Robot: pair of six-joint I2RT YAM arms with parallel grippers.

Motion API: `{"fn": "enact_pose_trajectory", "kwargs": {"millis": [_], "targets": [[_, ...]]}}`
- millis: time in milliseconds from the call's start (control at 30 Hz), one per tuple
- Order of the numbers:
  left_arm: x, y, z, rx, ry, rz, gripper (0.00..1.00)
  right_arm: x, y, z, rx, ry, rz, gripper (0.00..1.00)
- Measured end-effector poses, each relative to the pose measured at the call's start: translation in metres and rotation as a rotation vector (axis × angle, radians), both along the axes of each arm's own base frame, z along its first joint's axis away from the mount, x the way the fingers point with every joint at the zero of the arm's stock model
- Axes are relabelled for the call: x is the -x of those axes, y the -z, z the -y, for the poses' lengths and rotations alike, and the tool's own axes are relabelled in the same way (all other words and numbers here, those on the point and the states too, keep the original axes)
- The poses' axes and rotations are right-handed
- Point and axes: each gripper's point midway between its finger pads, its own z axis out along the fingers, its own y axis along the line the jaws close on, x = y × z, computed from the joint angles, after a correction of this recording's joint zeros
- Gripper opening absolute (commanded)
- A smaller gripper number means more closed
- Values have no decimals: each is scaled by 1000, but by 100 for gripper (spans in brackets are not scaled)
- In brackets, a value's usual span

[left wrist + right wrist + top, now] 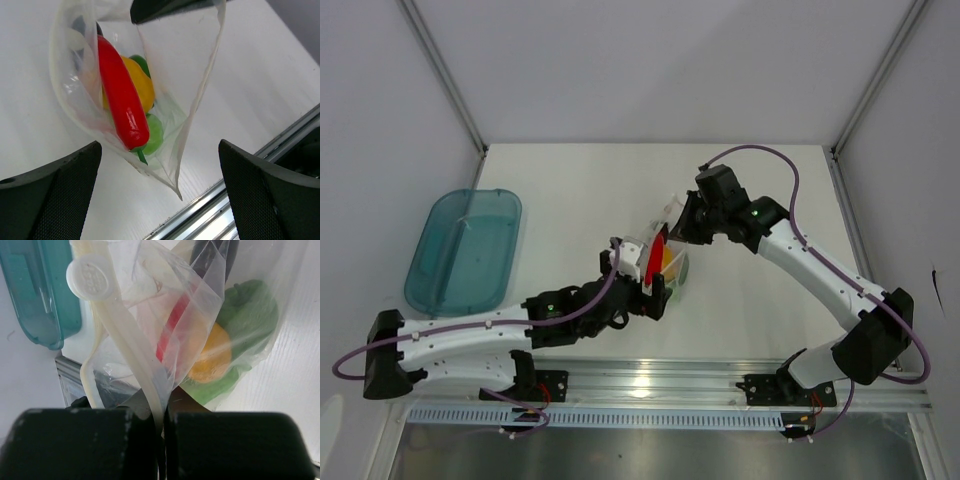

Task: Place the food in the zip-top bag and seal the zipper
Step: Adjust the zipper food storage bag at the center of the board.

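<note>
The clear zip-top bag (670,262) hangs over the middle of the table. My right gripper (688,222) (164,412) is shut on its zipper (125,340), a cream strip that runs up from the jaws. Inside the bag are a red chili (122,102), a yellow pepper (141,82) and green pieces (155,135). A dark piece (210,255) shows at the top; I cannot tell what it is. My left gripper (642,276) (159,160) stands wide open just beside the bag. The bag's lower corner (179,192) hangs between its fingers (55,195) and touches neither.
A teal translucent tray (463,250) sits at the left of the table. A metal rail (660,385) runs along the near edge, in front of the bag. White walls close in the back and both sides.
</note>
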Motion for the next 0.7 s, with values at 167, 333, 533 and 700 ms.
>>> {"fn": "enact_pose_trajectory", "kwargs": {"millis": [167, 333, 533, 700], "targets": [[3, 31, 12, -87, 31, -51, 99, 0, 0, 0, -4, 5, -3, 0], [3, 34, 19, -95, 52, -49, 99, -2, -2, -2, -19, 15, -3, 0], [-3, 8, 33, -34, 62, 7, 99, -3, -4, -3, -28, 21, -2, 1], [-12, 0, 46, -40, 42, 23, 95, -3, -5, -4, -36, 30, -6, 1]]}}
